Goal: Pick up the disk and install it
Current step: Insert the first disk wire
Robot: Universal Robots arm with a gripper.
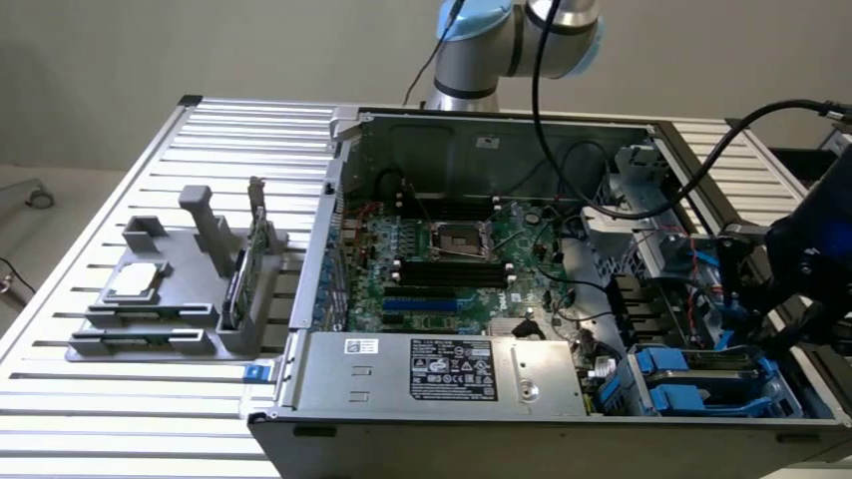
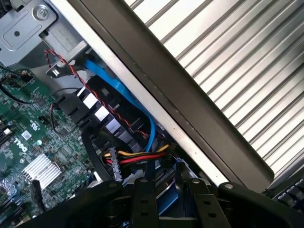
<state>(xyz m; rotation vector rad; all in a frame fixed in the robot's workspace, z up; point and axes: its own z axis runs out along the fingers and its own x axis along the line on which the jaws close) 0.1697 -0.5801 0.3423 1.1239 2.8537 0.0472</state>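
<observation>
Gripper [image 1: 769,309] low over what looks to be the disk [image 1: 712,364], in the drive bay at the exterior view's right.
You have the jaws part-way apart with blue plastic [image 2: 166,202] between the fingers [image 2: 142,199]; whether they clamp it, I cannot tell; the disk stands on edge beside another blue carrier [image 1: 665,394]; power leads [image 2: 137,154] and a blue cable [image 2: 118,92] crowd close; I judge this the grasp-or-seat stage; any move calls for a slow, square line clear of those wires.
</observation>
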